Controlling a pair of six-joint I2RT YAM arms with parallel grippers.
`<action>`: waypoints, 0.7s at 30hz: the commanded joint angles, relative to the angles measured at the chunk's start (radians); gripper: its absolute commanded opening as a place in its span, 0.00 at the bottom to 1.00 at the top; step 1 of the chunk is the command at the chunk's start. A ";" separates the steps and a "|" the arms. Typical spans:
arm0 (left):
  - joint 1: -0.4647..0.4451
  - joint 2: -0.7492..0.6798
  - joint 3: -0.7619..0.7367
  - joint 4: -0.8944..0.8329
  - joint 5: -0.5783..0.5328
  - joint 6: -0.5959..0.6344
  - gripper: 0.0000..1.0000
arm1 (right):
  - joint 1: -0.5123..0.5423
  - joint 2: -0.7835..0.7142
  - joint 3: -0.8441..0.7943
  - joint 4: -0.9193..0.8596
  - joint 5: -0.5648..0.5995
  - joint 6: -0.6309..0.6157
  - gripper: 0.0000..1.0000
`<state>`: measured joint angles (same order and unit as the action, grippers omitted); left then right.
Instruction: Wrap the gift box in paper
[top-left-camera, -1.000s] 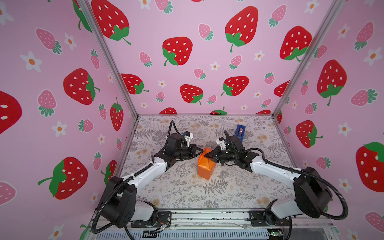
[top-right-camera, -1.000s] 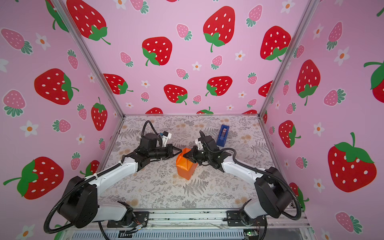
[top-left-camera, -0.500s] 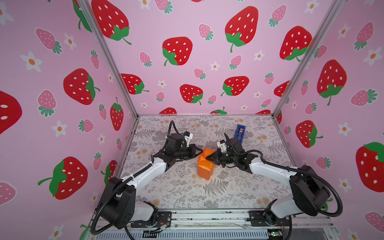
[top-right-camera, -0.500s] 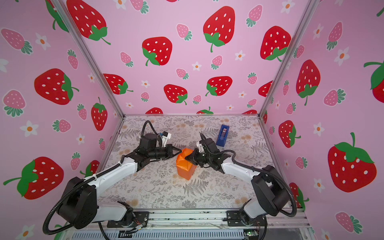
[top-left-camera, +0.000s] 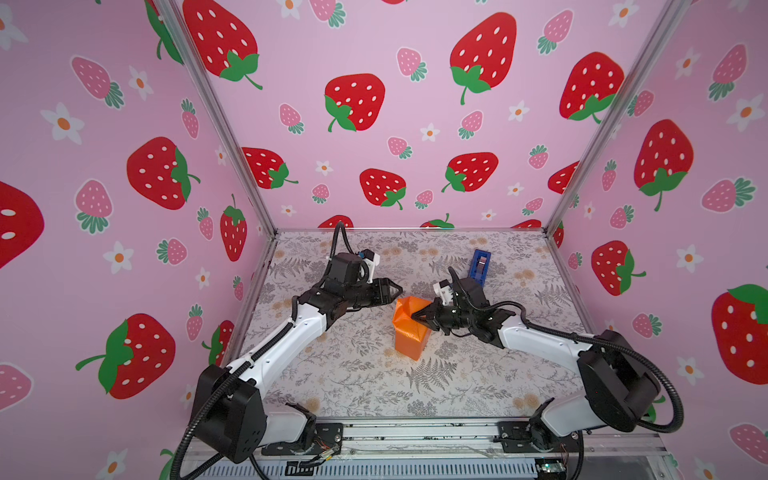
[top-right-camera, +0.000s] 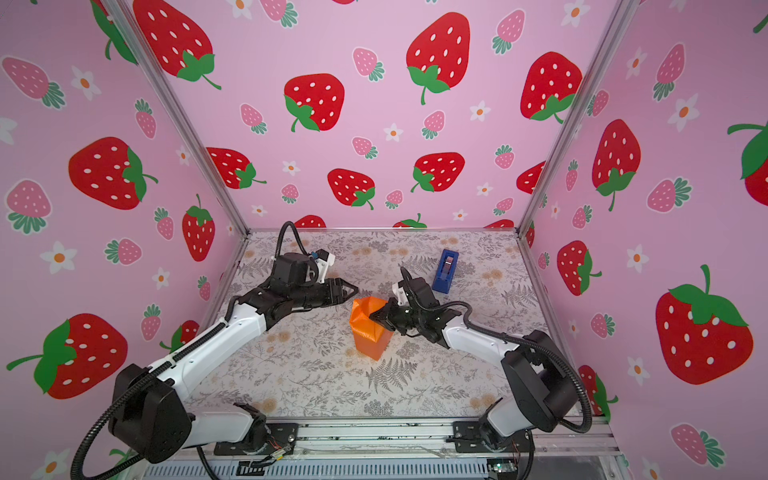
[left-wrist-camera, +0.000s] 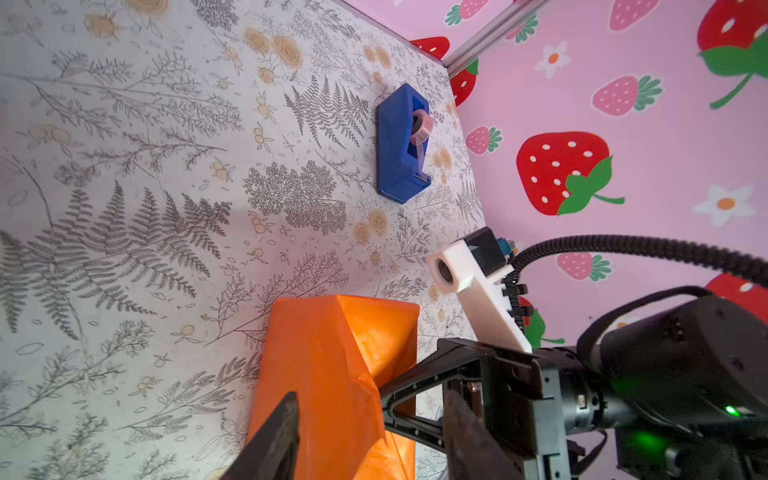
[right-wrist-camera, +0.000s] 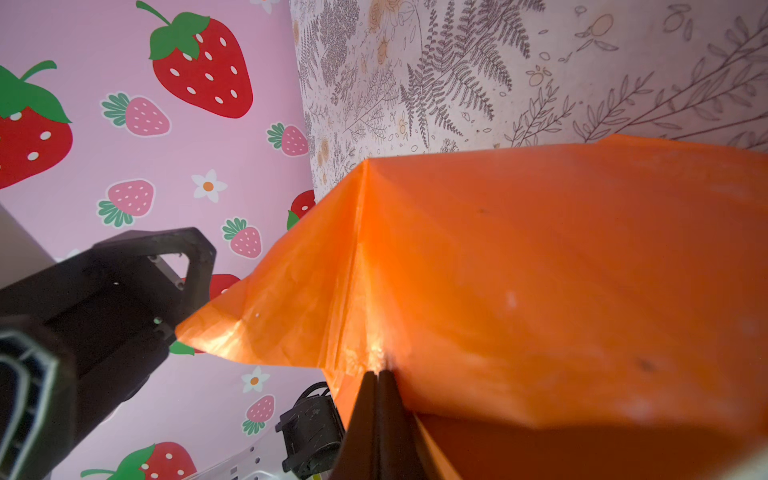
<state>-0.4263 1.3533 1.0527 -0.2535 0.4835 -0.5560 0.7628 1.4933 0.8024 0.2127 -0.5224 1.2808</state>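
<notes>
We reckon we're most of the way there: mid tabletop (top-left-camera: 353, 374) the paper (top-left-camera: 409, 336) stands wrapped round the gift box, which is hidden inside, top flaps not yet closed, clenched right pincer (top-left-camera: 417, 316) poking the crease, left pincer (top-left-camera: 395, 290) released just beside, tape dispenser (top-left-camera: 480, 264) untouched behind.

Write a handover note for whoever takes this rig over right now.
Left gripper: open, holding nothing, beside the upper flap of the paper.
Right gripper: shut on a fold of the paper at its top.
The paper stands as an orange parcel in the middle of the table; the gift box is hidden, presumably inside.
Done: sides wrapped.
To do: fold the top flaps down and tape them; the tape dispenser sits at the back right.
</notes>
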 joint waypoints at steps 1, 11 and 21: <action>-0.007 0.073 0.092 -0.082 0.017 0.058 0.60 | -0.005 0.030 -0.034 -0.096 0.018 -0.008 0.00; -0.137 0.263 0.304 -0.307 -0.177 0.195 0.55 | -0.004 0.028 -0.037 -0.097 0.016 -0.008 0.00; -0.173 0.332 0.387 -0.397 -0.281 0.244 0.32 | -0.003 0.025 -0.034 -0.102 0.020 -0.010 0.00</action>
<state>-0.5995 1.6741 1.3891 -0.5896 0.2436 -0.3428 0.7628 1.4933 0.8017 0.2134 -0.5247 1.2789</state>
